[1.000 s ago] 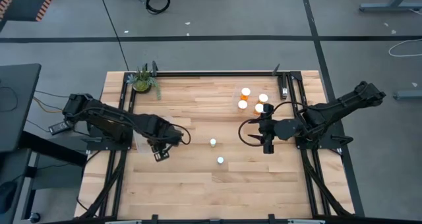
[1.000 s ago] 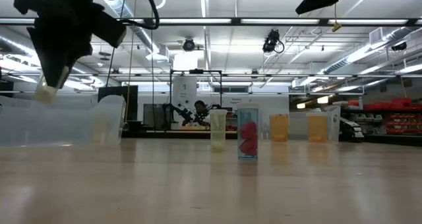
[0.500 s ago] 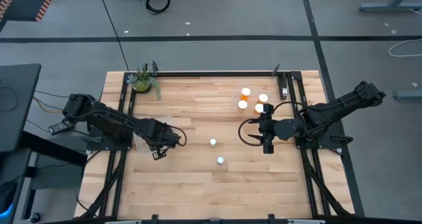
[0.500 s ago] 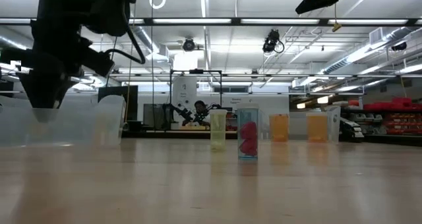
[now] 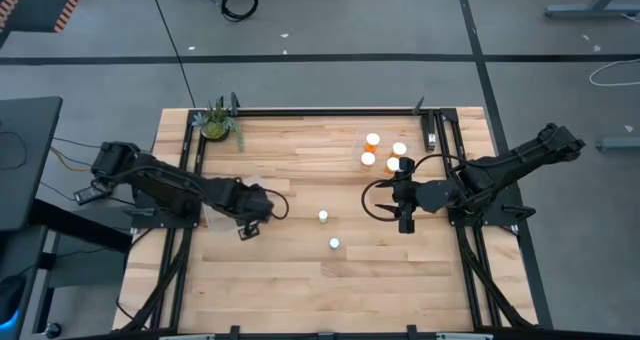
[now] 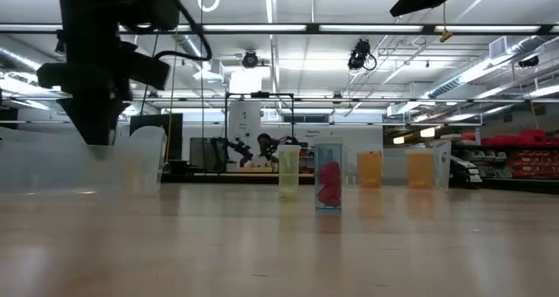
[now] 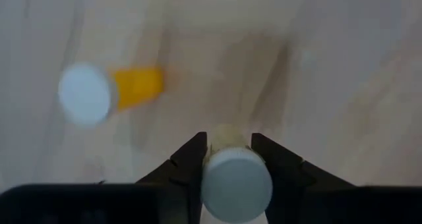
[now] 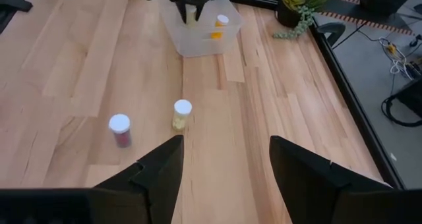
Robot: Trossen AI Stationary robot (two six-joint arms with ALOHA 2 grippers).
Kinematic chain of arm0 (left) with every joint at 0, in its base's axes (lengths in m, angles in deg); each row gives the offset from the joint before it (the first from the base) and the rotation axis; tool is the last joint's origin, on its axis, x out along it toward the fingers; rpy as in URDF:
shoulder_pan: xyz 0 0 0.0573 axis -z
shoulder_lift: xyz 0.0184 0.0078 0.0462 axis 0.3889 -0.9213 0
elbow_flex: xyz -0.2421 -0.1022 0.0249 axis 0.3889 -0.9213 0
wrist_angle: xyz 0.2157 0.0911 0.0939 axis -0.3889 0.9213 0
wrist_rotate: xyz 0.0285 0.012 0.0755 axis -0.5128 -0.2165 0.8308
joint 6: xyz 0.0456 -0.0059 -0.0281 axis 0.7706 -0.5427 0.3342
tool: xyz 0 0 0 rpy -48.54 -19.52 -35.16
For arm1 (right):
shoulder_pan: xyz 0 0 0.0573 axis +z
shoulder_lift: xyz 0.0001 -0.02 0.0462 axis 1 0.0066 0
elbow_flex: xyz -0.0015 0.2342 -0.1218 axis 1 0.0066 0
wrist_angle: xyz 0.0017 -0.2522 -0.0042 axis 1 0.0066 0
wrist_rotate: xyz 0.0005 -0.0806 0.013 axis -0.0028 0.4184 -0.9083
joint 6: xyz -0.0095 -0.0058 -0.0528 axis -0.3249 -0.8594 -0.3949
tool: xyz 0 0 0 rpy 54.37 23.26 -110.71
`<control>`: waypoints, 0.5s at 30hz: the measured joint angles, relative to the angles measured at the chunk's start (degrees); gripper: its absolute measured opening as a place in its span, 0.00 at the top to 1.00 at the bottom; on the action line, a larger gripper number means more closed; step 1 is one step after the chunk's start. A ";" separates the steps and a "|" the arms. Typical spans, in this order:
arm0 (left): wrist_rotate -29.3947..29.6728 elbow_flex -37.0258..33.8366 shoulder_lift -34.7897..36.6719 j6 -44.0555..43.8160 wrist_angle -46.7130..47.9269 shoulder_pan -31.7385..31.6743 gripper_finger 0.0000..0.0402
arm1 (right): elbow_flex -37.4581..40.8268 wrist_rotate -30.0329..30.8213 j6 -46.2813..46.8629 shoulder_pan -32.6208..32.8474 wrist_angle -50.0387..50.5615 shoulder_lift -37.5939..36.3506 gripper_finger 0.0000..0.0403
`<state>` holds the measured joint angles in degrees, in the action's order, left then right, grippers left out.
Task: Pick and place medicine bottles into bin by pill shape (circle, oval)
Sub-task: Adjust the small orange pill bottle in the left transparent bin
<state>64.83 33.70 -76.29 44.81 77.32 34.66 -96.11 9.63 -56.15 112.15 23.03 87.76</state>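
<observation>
The clear bin [image 8: 198, 33] on the table's left side holds one orange bottle [image 8: 217, 26]. Over it, the left gripper [image 7: 227, 159] squeezes a white-capped bottle [image 7: 236, 183]. The right gripper [image 8: 224, 165] waits open mid-table. Two small bottles [image 8: 181, 113] stand between. The other bin is hard to see.

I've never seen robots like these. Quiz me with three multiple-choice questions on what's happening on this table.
1. Where is the left pincer?
A. Above the potted plant
B. Over the clear bin
C. Off the table

2. How many loose bottles stand on the bare wood mid-table?
A. None
B. Five
C. Two

3. What state is the right pincer in?
A. Open, empty
B. Clamped on a bottle
C. Gripping the plant

Answers:
1 B: the left pincer hangs over the clear bin, gripping a white-capped bottle.
2 C: the loose bottles are one and another.
3 A: the right pincer has spread fingers with nothing between.
</observation>
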 joint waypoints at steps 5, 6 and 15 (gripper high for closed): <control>0.29 0.04 -0.18 1.59 -3.69 -0.93 0.70 | 0.00 0.00 -0.20 0.02 -0.66 0.01 0.43; 0.31 0.04 -0.65 2.21 -4.14 -1.24 0.69 | 0.00 0.00 -0.16 0.00 -0.65 0.01 0.43; 1.16 0.02 -0.93 3.27 -5.62 -3.00 0.69 | 0.00 0.00 -0.07 0.11 -0.60 0.03 0.43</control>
<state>65.99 33.73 -77.22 48.08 71.70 31.66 -96.11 9.63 -56.22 112.26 22.43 87.79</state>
